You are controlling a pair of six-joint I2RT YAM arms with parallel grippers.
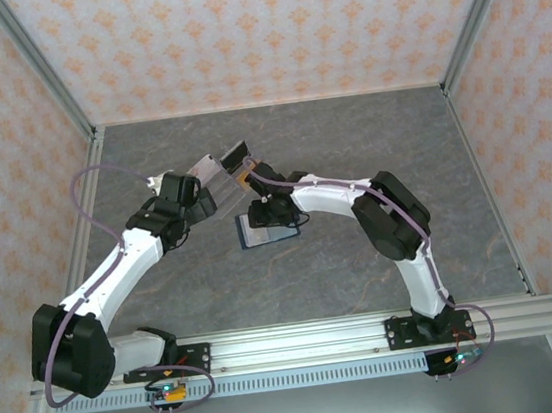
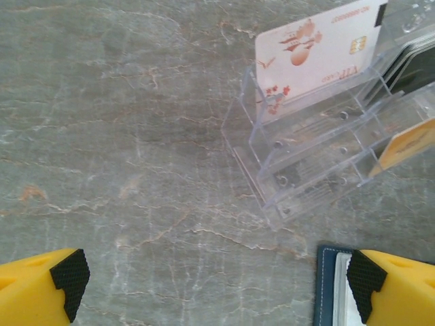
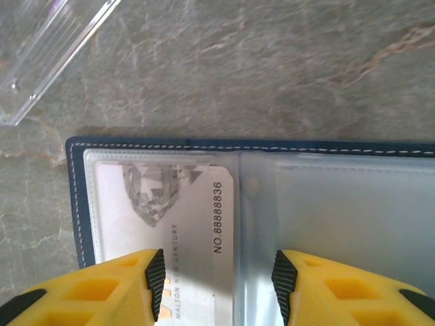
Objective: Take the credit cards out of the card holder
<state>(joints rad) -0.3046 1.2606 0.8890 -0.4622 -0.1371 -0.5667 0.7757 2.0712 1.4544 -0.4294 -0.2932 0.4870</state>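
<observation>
The card holder (image 3: 272, 145) lies open and flat on the grey marble-like table (image 1: 369, 145), near its middle and just beside the clear acrylic stand (image 2: 319, 156). In its left transparent pocket sits a pale credit card (image 3: 170, 204) with a diamond picture and a printed number. The right pocket looks cloudy, and what is inside cannot be told. The right gripper (image 3: 219, 277) hangs over the open holder with its yellow fingers spread, one over the card and one past the middle fold. Whether they touch the plastic is not clear. The left gripper (image 2: 217, 285) is also spread wide and holds nothing, above bare table in front of the stand. The stand carries a white card with red flowers (image 2: 316, 47), an orange card (image 2: 408, 146) and some dark cards (image 2: 411, 64).
</observation>
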